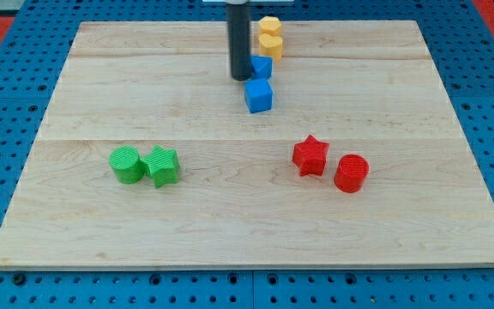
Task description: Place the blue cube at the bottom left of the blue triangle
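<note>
The blue cube [259, 95] sits on the wooden board [144, 86] above the view's centre. The blue triangle [262, 67] lies just above it, partly hidden behind my rod. The cube is below the triangle, very slightly left of it, and the two nearly touch. My tip [240, 78] rests on the board just left of the triangle and up-left of the cube, close to both.
Two yellow blocks [269, 36] stand stacked in line at the view's top, just above the blue triangle. A green cylinder [127, 164] and green star [163, 166] sit at lower left. A red star [310, 155] and red cylinder [351, 172] sit at lower right.
</note>
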Controlling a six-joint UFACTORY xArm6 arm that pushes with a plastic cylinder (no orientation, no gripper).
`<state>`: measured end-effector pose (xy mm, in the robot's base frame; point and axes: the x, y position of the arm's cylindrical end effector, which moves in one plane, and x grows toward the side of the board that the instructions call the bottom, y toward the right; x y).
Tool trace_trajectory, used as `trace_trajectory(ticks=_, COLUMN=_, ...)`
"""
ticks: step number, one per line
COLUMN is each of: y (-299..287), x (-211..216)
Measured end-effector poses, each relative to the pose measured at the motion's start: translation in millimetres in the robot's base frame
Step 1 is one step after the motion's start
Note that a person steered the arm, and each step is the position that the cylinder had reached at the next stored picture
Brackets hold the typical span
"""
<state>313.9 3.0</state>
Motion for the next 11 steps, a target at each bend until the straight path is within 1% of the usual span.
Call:
trace_trajectory(ticks=1, y=38.9, x=-12.2)
trace_trajectory(ticks=2, y=111.7, x=-27.8)
trace_trajectory(ticks=3, y=121.3, x=-3.1)
trace_trajectory(ticks=4, y=94.0, x=40.7)
trace_trajectory(ticks=5, y=25.4, x=73.1)
trace_trajectory(ticks=6, y=-10.2, x=61.7)
trace_trajectory(ticks=7, y=-14.9, x=43.3)
trace_trajectory(ticks=8, y=-90.6, x=43.4)
trace_trajectory(ticks=9, y=-107.2, x=26.2)
trace_trajectory(ticks=10, y=-70.6, x=6.4)
trace_trajectory(ticks=11, y=-28.3, x=22.4)
